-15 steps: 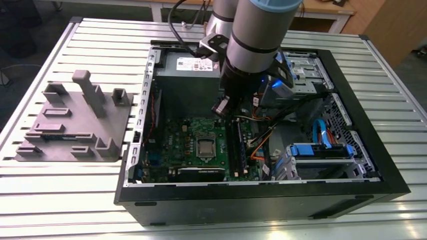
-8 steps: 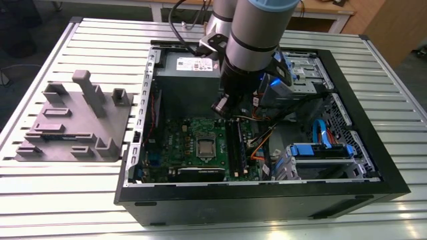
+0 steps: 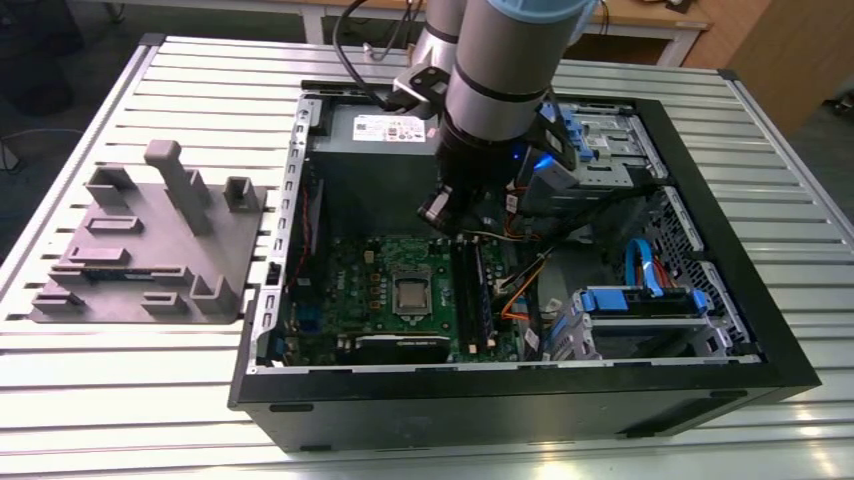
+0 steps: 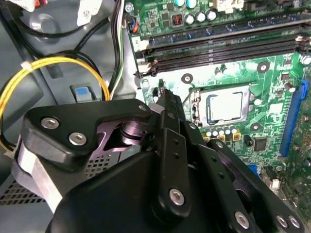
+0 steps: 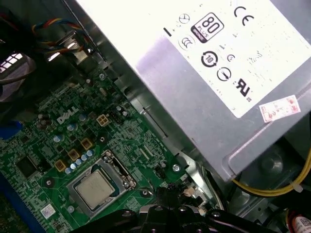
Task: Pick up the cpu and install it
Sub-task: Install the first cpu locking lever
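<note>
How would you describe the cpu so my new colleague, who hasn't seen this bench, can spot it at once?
Look inside the open computer case at the green motherboard. Near its middle sits a metal-framed socket, and the cpu lies in it. It is the only flat, plain silver square there, unlike the long dark memory slots beside it.

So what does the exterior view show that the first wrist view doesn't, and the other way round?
Exterior view alone: the grey plastic fixture block on the slatted metal table, beside the open black computer case, and the arm reaching into it. First wrist view alone: the close-up side of the silver power supply box and yellow wires. Shared: the green motherboard with the silver-grey square cpu lying in its socket.
</note>
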